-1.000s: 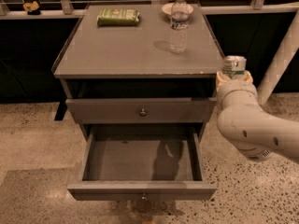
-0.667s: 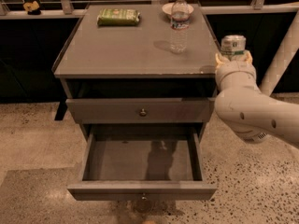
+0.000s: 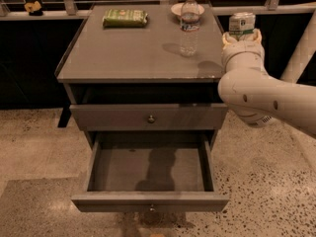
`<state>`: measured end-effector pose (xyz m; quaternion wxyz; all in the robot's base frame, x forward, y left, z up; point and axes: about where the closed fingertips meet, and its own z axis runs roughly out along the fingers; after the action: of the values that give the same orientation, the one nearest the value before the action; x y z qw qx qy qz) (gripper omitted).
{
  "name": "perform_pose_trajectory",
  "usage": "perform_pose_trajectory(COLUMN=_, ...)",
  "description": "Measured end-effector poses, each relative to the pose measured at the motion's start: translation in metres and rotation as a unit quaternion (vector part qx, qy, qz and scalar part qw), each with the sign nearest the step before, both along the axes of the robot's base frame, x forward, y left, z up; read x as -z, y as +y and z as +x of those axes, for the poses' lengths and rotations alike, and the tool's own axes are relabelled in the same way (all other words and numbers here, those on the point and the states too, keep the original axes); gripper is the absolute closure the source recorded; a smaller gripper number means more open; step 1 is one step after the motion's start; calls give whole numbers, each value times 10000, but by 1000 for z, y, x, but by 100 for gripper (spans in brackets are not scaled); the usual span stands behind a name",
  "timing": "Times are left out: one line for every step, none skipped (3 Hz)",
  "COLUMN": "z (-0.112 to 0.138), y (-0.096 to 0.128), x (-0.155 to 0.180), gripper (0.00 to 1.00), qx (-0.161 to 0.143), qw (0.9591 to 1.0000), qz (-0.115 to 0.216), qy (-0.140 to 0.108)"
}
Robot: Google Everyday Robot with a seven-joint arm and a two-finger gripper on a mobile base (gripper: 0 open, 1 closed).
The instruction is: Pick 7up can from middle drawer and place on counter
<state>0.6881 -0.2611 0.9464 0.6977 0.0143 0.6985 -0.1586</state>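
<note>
Camera view: the counter (image 3: 133, 53) presents a flat grey surface with a pale thin edge along the front and sides; the middle and the front left of the surface are bare. A green packet (image 3: 125, 18) lies flat near the rear left corner. A water bottle (image 3: 189, 24) stands upright right of centre, and a pale dish (image 3: 177, 8) sits just behind it at the rear edge. Below the front edge there is a dark recess (image 3: 143, 94), then the upper drawer (image 3: 113, 117), closed, with its knob (image 3: 151, 118) centred. The middle drawer (image 3: 98, 169) is pulled fully out toward the camera; its interior shows only the grey bottom. The floor (image 3: 39, 147) is speckled and unobstructed on the left and in front of the drawer. The arm (image 3: 266, 95), pale and rounded, enters from the right edge of the view and rises beside the front right corner of the counter. The gripper (image 3: 242, 35) points horizontally just outside the right edge of the counter, level with the bottle and well apart from it. The jaws are closed against the 7up can (image 3: 242, 22), one finger on each side of its lower half. The can stands upright between them, its metal top and green-and-white label above the fingertips, clear of the counter surface and well above the open drawer.
</note>
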Motion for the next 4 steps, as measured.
perform_pose_trajectory(z=16, y=36, x=5, gripper=100, qx=-439, qw=9990, qz=-3, qy=-53)
perform_pose_trajectory(z=31, y=81, x=-8, gripper=100, qx=-1084, qw=9930, qz=257, qy=-401)
perform_pose_trajectory(z=31, y=81, x=-8, gripper=100, qx=-1082, qw=9930, qz=257, qy=-399)
perform_pose_trajectory(z=24, y=70, x=35, gripper=100, qx=-875, qw=9951, qz=443, qy=-110)
